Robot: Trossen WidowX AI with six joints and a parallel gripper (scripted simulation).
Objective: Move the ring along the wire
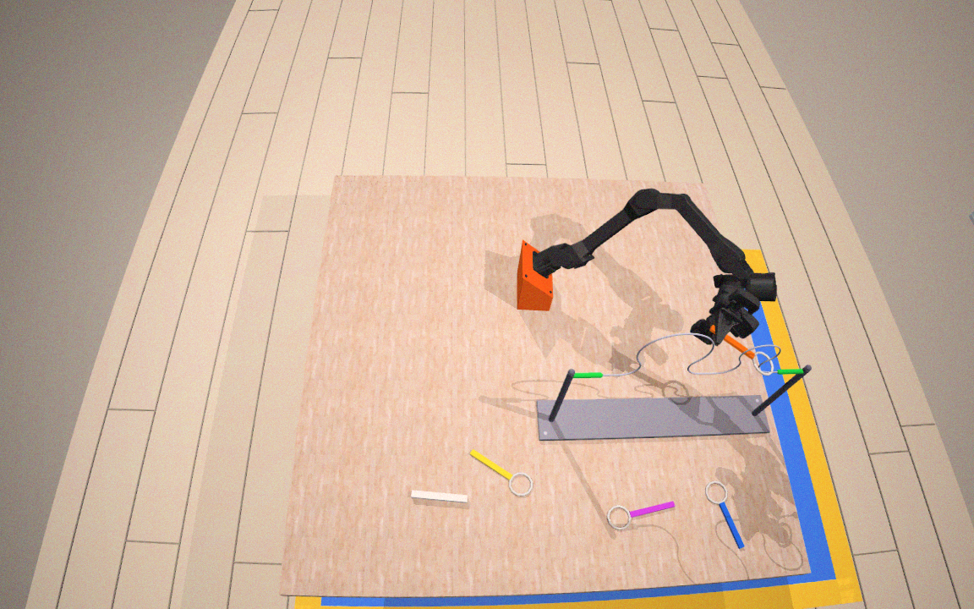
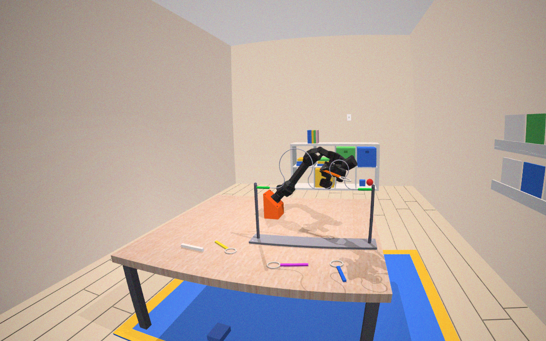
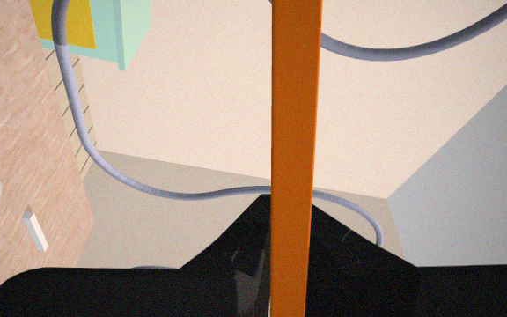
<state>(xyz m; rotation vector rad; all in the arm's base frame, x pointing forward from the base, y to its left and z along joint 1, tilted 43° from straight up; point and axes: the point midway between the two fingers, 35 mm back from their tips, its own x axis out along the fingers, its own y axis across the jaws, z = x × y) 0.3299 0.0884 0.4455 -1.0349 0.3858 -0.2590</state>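
Note:
The white ring [image 1: 754, 368] is around the thin grey wire [image 1: 664, 337] [image 2: 295, 148] [image 3: 72, 101], left of the right green part [image 1: 790, 371] [image 2: 364, 189], at the small loop's right side. Contact with the wire cannot be told. My gripper [image 1: 716, 334] [image 3: 278, 205] is shut on the orange handle [image 1: 737, 346] [image 2: 333, 174] [image 3: 296, 110], near its far end. The handle reaches right to the ring, nearly level. The grey wire passes close by the fingers in the wrist view. The left green part [image 1: 588, 375] [image 2: 262, 187] is beside the left post [image 1: 561, 397] [image 2: 257, 211].
The right post [image 1: 782, 390] [image 2: 371, 216] and left post stand on a grey base plate [image 1: 626, 420] [image 2: 309, 242]. Yellow [image 1: 490, 463], magenta [image 1: 652, 509] and blue [image 1: 731, 526] handles with rings and a white bar [image 1: 439, 496] lie on the table in front.

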